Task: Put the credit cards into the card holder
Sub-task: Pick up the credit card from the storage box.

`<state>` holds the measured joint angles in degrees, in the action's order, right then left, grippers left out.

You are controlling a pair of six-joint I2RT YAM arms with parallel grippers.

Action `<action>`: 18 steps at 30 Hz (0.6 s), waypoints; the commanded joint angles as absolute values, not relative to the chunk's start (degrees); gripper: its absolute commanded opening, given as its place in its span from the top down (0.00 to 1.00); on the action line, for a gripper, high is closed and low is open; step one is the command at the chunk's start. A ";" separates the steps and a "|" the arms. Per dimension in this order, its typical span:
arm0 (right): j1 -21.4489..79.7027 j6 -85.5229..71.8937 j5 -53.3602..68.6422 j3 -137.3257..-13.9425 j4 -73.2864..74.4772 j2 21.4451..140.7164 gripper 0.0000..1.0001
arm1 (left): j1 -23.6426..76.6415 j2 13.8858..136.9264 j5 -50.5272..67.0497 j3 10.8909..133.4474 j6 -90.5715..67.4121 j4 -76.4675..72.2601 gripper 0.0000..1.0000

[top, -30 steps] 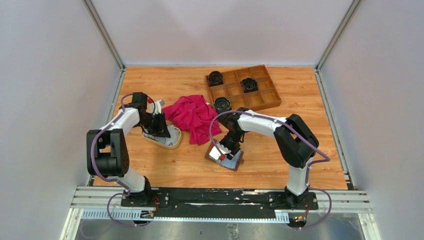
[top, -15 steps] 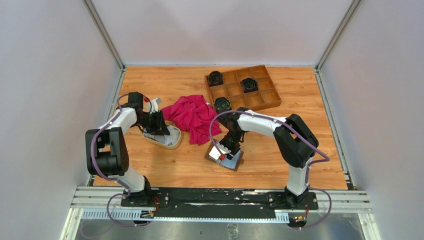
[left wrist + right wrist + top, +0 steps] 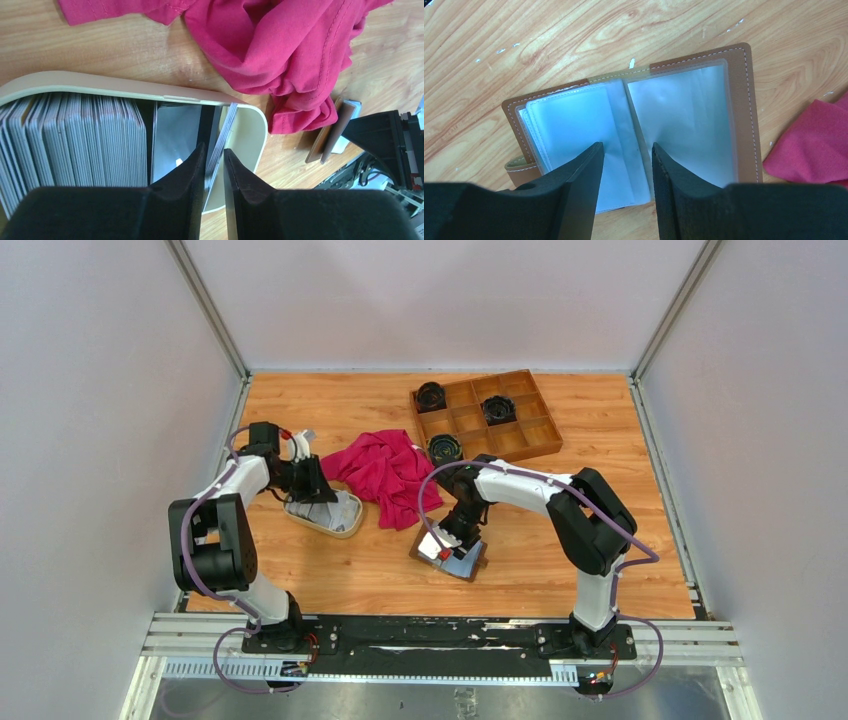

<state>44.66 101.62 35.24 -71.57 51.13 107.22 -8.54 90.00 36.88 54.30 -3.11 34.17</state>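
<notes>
— Pinning the open card holder point(image 3: 684, 120) on the table, the right gripper point(image 3: 626, 150) has its jaws partway apart and empty; if it slips, the pages could flop shut.
— Farther out, the left gripper's point(image 3: 214, 150) narrow jaws pinch several credit cards point(image 3: 75, 140) in the dish point(image 3: 250, 125). The extras might spill.

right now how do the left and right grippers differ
Left gripper is nearly closed, pinching a few credit cards in the cream dish; right gripper is open, empty, over the open card holder. Both point downward.
</notes>
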 commanded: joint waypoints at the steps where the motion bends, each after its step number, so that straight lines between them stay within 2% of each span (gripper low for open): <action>1: 46.32 102.39 34.72 -71.36 53.88 109.71 0.55 | -9.49 89.91 38.55 53.79 -4.12 32.42 0.79; 7: 46.29 102.39 34.71 -71.33 53.96 109.61 0.55 | -9.82 89.92 39.43 53.54 -4.13 32.13 1.00; 18: 46.31 102.48 34.72 -71.36 54.03 109.55 0.55 | -9.89 85.66 40.39 52.44 -4.45 31.76 1.00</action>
<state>44.69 101.62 35.24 -71.72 51.31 107.31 -9.30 88.84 39.55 53.39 -4.08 32.95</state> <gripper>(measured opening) 0.447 0.027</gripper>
